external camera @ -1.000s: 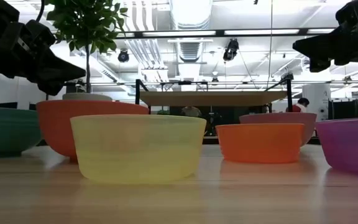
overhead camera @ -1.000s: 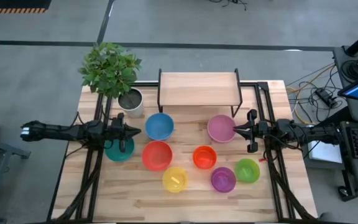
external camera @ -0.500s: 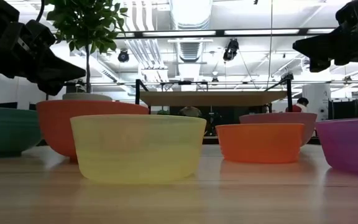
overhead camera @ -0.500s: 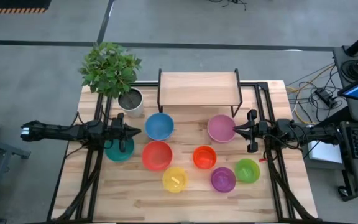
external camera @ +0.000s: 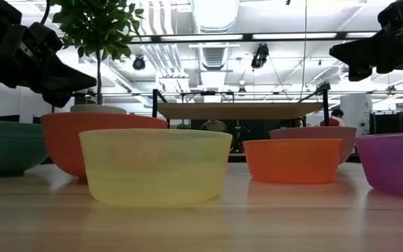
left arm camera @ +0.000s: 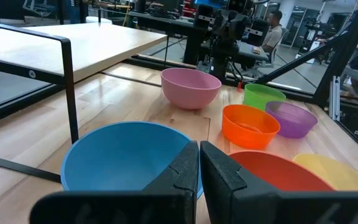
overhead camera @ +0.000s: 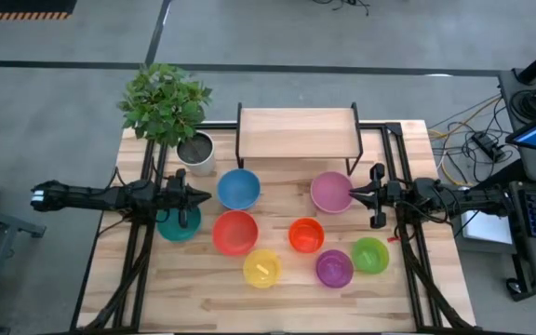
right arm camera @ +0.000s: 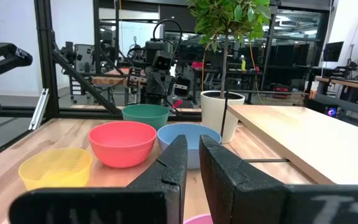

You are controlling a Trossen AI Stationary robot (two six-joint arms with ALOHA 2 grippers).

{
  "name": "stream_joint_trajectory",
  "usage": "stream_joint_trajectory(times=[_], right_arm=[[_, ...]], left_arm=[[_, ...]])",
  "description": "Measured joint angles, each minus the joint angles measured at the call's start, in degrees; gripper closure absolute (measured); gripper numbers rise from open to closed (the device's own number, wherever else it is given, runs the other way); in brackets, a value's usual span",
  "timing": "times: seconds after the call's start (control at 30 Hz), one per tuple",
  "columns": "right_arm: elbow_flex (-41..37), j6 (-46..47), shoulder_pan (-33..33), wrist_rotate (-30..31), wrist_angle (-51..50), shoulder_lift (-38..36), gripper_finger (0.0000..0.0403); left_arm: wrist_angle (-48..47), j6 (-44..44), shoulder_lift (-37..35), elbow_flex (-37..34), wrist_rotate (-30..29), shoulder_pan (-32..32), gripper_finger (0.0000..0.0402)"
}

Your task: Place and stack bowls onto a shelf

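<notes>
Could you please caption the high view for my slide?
Eight coloured bowls sit on the table before an empty shelf, left hand and right hand flanking them.

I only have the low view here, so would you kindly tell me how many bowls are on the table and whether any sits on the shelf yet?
Observer: Eight bowls are on the table; the shelf top is bare.
Operator: Thank you. Which bowl is nearest the right tool?
Observer: The pink bowl, just beside the right tool, which hangs above the table at its right side.
Operator: And the left tool?
Observer: The left tool is shut, above the table between the teal bowl and the blue bowl.
Operator: Is the green bowl hidden from me?
Observer: Yes; the green bowl sits right of the purple bowl.
</notes>
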Motion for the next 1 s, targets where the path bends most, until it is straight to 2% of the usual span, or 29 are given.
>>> stream_joint_trajectory(times=[0.5,0.63,0.7,0.77,0.83,1.0], right_arm=[[0.0,-0.5,0.0,0.0,0.0,0.0,0.0369],[0.0,-4.3,0.0,0.0,1.3,0.0,0.0369],[0.0,-3.8,0.0,0.0,1.1,0.0,0.0369],[0.0,-1.9,0.0,0.0,3.1,0.0,0.0369],[0.0,4.3,0.0,-0.1,6.1,-0.1,0.0369],[0.0,12.7,0.2,-0.1,13.3,0.8,0.0369]], left_arm=[[0.0,0.3,0.0,0.0,0.0,0.0,0.0402],[1.3,10.7,0.0,0.0,-0.1,0.0,0.0402],[3.2,12.4,0.0,0.0,-0.1,0.0,0.0402],[4.7,11.4,0.0,0.0,-0.1,0.0,0.0402],[7.0,9.0,0.0,0.0,-0.1,0.0,0.0402],[20.3,-1.0,0.2,0.0,-0.2,0.0,0.0402]])
